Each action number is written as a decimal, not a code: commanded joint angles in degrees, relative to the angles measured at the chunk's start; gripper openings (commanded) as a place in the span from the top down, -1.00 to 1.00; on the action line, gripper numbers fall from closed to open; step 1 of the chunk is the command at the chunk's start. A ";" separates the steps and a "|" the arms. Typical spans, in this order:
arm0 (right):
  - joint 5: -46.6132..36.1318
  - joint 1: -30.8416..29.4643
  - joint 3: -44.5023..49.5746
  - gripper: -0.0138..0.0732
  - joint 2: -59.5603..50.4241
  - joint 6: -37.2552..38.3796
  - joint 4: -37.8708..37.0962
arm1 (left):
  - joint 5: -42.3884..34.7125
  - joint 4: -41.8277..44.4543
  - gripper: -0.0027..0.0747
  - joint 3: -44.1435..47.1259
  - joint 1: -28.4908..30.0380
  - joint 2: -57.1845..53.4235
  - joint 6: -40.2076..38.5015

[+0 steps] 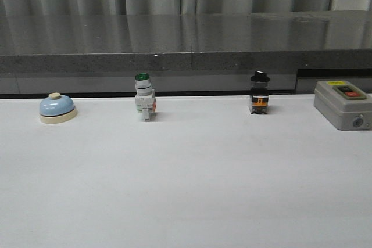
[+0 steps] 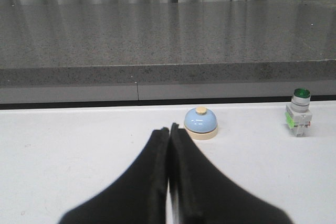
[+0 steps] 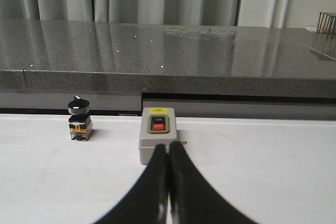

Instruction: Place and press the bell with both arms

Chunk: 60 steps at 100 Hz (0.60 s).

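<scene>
The bell [image 1: 57, 108] is a small light-blue dome on a cream base with a cream button on top. It stands at the far left of the white table, near the back edge. It also shows in the left wrist view [image 2: 200, 123]. My left gripper [image 2: 169, 129] is shut and empty, short of the bell and slightly to one side of it. My right gripper [image 3: 168, 146] is shut and empty, well above the table and short of the grey switch box [image 3: 158, 134]. Neither arm shows in the front view.
A green-capped white push-button [image 1: 144, 97] stands mid-left at the back, also in the left wrist view [image 2: 299, 113]. A black-knobbed selector switch [image 1: 260, 93] stands mid-right, the grey switch box [image 1: 343, 104] far right. A dark stone ledge [image 1: 186, 53] runs behind the table.
</scene>
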 commanded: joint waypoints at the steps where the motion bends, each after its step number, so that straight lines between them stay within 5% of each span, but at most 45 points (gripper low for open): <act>1: -4.74 -0.28 -0.84 0.82 -0.81 -0.02 -0.17 | -5.91 0.41 0.98 -4.74 0.12 5.34 -0.64; 37: -4.74 -0.28 -0.84 0.82 -0.81 -0.02 -0.17 | -5.79 0.54 0.90 -18.50 0.12 30.77 -0.64; 49: -4.74 -0.28 -0.84 0.82 -0.81 -0.02 -0.17 | -5.79 0.54 0.48 -23.83 0.12 38.93 -0.64; 60: -4.74 -0.28 -0.84 0.82 -0.81 -0.02 -0.17 | -5.67 0.54 -0.21 -28.16 0.12 46.14 -0.64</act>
